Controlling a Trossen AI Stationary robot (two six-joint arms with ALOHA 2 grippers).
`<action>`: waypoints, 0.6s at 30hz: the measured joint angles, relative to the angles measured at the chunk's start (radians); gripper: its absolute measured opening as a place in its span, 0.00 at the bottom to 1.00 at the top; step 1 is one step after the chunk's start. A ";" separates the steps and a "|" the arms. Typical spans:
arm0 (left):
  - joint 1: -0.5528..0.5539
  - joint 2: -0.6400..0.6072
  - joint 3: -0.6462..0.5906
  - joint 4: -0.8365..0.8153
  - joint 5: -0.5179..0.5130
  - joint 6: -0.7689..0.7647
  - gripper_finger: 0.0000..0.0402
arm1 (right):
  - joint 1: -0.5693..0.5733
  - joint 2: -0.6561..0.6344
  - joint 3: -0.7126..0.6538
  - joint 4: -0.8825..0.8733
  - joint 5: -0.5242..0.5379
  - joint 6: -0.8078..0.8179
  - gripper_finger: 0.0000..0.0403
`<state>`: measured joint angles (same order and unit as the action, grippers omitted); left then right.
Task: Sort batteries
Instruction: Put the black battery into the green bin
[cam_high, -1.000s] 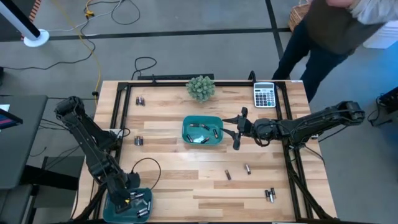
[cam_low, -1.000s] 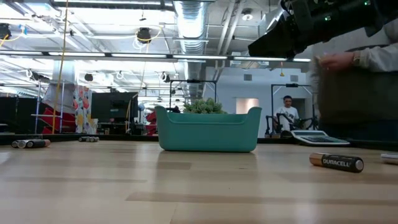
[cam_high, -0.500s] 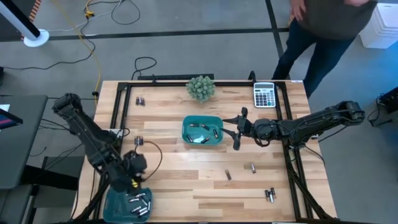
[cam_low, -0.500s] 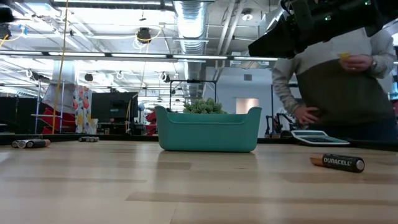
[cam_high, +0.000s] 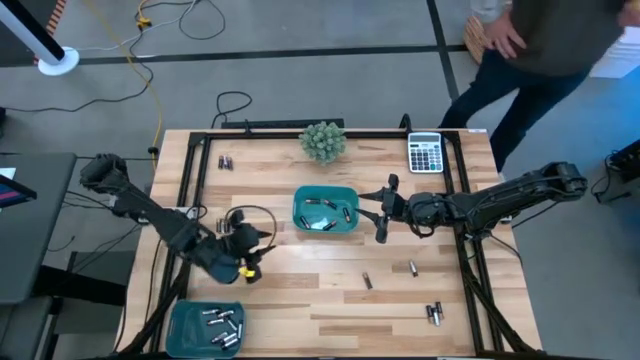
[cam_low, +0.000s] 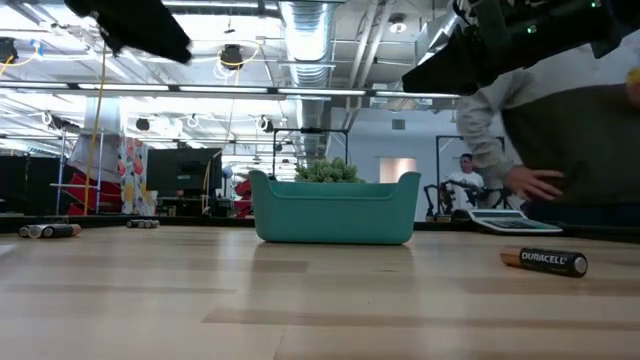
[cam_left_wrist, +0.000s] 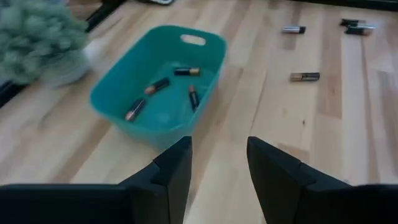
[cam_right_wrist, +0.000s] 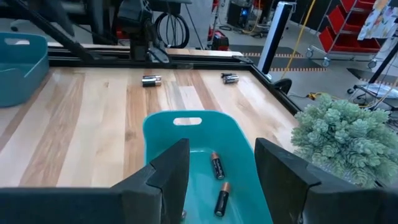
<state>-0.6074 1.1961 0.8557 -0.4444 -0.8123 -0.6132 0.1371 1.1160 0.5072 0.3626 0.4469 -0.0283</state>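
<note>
Two teal trays (cam_high: 325, 210), one plant (cam_high: 323, 141), one calculator (cam_high: 425, 153).

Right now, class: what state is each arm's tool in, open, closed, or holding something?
Left tool: open, holding nothing, above the bare table.
Right tool: open, holding nothing, beside the centre teal tray.

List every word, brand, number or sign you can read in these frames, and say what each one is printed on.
"DURACELL": on the battery lying on the table at the right of the low view.
Calculator: its keys and display are too small to read.
Batteries in the centre teal tray: any printing is too blurred to read.
Nothing else legible; background posters and signs in the room are unreadable.
</note>
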 joint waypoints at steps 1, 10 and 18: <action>0.022 0.000 -0.031 0.075 0.022 0.050 0.37 | 0.000 0.000 0.000 0.001 0.000 0.001 0.49; 0.231 -0.018 -0.197 0.465 0.209 0.369 0.37 | 0.004 0.000 0.000 -0.001 0.000 0.017 0.49; 0.420 -0.076 -0.290 0.651 0.450 0.521 0.37 | 0.074 0.000 0.021 -0.065 0.017 0.047 0.49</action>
<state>-0.1877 1.1205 0.5659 0.2061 -0.3624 -0.0922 0.2109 1.1160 0.5286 0.2976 0.4635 0.0185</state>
